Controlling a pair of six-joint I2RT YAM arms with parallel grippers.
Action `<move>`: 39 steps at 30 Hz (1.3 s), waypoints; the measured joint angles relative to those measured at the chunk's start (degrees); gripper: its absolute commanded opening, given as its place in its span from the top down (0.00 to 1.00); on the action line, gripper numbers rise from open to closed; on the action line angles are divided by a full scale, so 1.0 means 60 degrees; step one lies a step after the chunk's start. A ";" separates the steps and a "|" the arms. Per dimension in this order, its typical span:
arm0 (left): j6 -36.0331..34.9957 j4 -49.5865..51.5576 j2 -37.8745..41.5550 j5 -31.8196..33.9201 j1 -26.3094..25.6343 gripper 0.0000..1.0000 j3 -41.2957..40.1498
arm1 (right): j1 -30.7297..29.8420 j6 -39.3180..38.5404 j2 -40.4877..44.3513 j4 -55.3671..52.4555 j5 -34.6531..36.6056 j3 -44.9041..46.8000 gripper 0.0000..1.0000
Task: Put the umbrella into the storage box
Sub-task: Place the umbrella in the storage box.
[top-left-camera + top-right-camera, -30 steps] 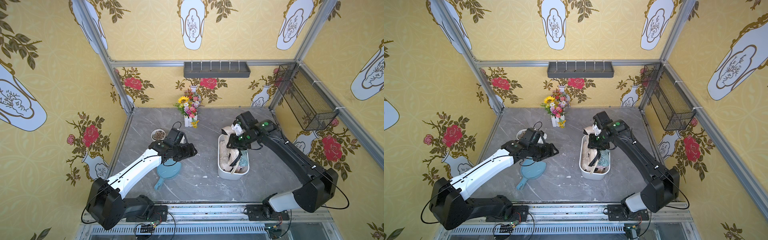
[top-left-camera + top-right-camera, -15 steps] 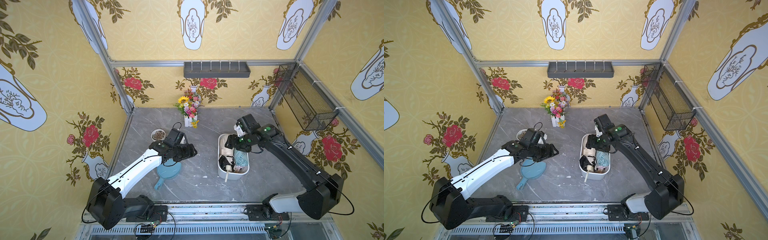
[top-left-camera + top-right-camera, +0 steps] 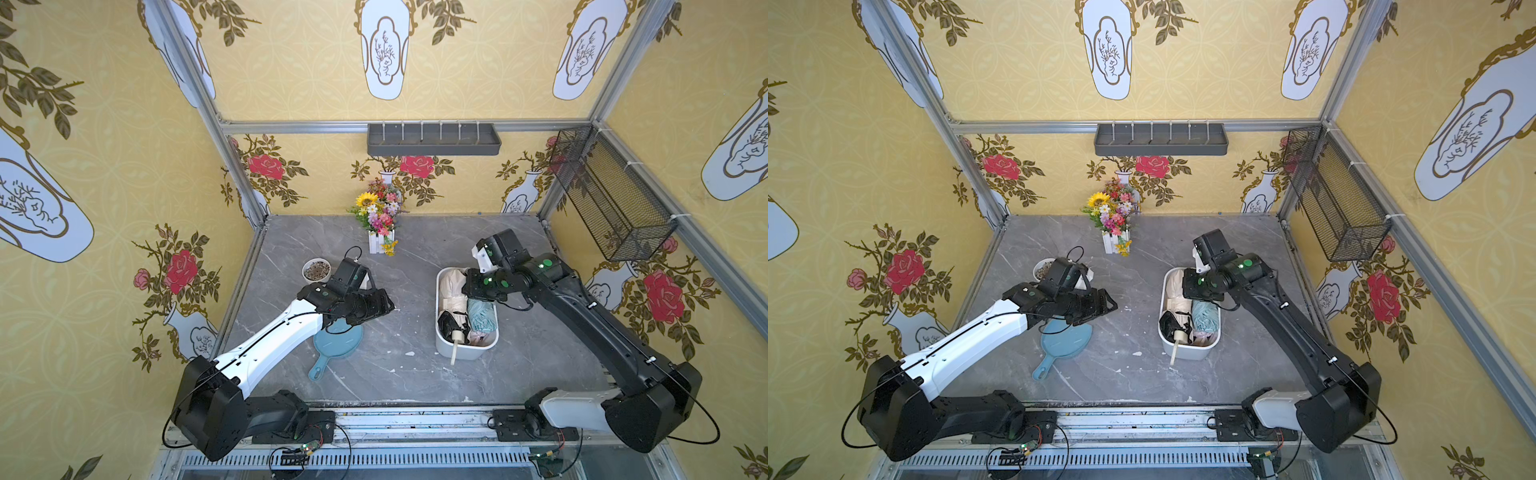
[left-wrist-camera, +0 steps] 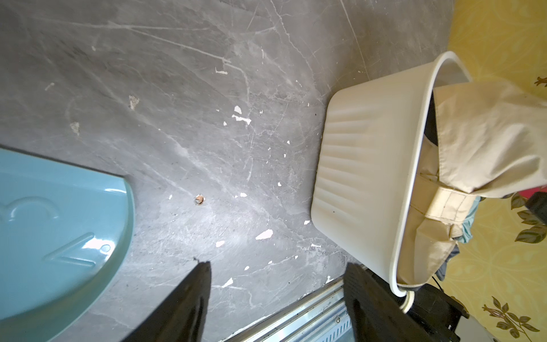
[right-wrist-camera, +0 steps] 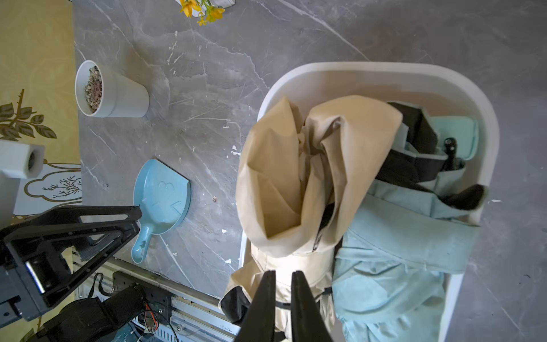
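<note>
My left claw (image 4: 278, 266) hangs released, jaws wide apart, over the grey tabletop (image 3: 407, 257) near the blue dustpan (image 3: 336, 343). To the right stands the storage box (image 3: 469, 354). The beige umbrella (image 3: 451, 286) lies inside it, alongside a teal umbrella (image 3: 482, 313). My right claw (image 5: 282, 272) is clenched to a slit above the beige cloth, with nothing visible between its fingers.

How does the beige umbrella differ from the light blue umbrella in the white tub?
The beige umbrella is cream-tan, the light blue umbrella pale teal. The beige umbrella lies along the storage box wall nearer the left arm, the light blue umbrella along the opposite wall. A cream handle overhangs the near rim on the beige umbrella's side; the light blue umbrella shows none. Both lie folded, side by side, in the box.
</note>
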State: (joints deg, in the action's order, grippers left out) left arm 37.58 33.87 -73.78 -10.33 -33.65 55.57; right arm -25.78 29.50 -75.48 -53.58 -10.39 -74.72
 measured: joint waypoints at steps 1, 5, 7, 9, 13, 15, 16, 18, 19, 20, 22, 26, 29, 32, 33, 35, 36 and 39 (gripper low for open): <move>0.0000 0.0000 0.0015 -0.0004 0.0000 0.25 -0.0025 | 0.0000 0.0000 -0.0062 0.0091 0.0007 0.0015 0.87; 0.0073 -0.0073 0.0036 -0.0029 0.0000 0.25 -0.0135 | 0.0000 0.0007 -0.0404 0.0335 0.0076 0.0011 0.88; 0.0073 -0.0124 0.0036 -0.0040 0.0000 0.24 -0.0160 | 0.0000 0.0011 -0.0619 0.0510 0.0160 0.0011 0.89; 0.0098 -0.0200 0.0022 -0.0062 0.0000 0.25 -0.0160 | 0.0000 0.0022 -0.0867 0.0648 0.0222 0.0011 0.90; 0.0098 -0.0262 -0.0015 -0.0069 0.0000 0.25 -0.0222 | 0.0004 0.0080 -0.1366 0.0994 0.0350 0.0160 0.91; 0.0098 -0.0280 -0.0018 -0.0069 0.0000 0.24 -0.0266 | 0.0004 0.0164 -0.1537 0.1275 0.0433 0.0375 0.92; 0.0098 -0.0284 -0.0018 -0.0069 0.0000 0.25 -0.0291 | 0.0004 0.0284 -0.1625 0.1439 0.0459 0.0488 0.92; 0.0098 -0.0280 -0.0036 -0.0066 0.0000 0.25 -0.0317 | 0.0000 0.0342 -0.1767 0.1800 0.0444 0.0696 0.92; 0.0098 -0.0280 -0.0047 -0.0066 0.0000 0.25 -0.0317 | 0.0000 0.0437 -0.1825 0.1985 0.0412 0.0809 0.93; 0.0098 -0.0280 -0.0055 -0.0066 0.0000 0.24 -0.0317 | 0.0000 0.0565 -0.1869 0.2131 0.0379 0.0918 0.93; 0.0098 -0.0284 -0.0062 -0.0066 0.0000 0.24 -0.0317 | -0.0004 0.0641 -0.1971 0.2452 0.0240 0.1111 0.93; 0.0098 -0.0288 -0.0131 -0.0066 0.0000 0.24 -0.0284 | -0.0007 0.0831 -0.2178 0.2765 0.0044 0.1217 0.94; 0.0095 -0.0280 -0.0149 -0.0066 0.0000 0.25 -0.0219 | -0.0018 0.0863 -0.2153 0.2583 0.0040 0.0954 0.89; 0.0095 -0.0284 -0.0146 -0.0058 0.0000 0.24 -0.0208 | -0.0047 0.0820 -0.1883 0.1971 0.0178 0.0514 0.66; 0.0095 -0.0262 -0.0146 -0.0058 0.0000 0.24 -0.0193 | -0.0073 0.0794 -0.1727 0.1767 0.0270 0.0335 0.63; 0.0091 -0.0266 -0.0138 -0.0022 0.0000 0.24 -0.0142 | -0.0098 0.0667 -0.1326 0.1432 0.0463 0.0007 0.54; 0.0080 -0.0259 -0.0127 0.0036 0.0000 0.24 -0.0106 | -0.0095 0.0641 -0.1071 0.1322 0.0546 -0.0124 0.47; 0.0025 -0.0240 -0.0029 0.0273 0.0004 0.23 -0.0004 | -0.0069 0.0503 -0.0171 0.1188 0.0882 -0.0321 0.32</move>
State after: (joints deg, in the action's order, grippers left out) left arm 37.74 32.42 -73.95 -8.69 -33.63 55.55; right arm -26.20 32.51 -76.51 -46.46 -5.10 -76.64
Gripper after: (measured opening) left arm 0.765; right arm 0.608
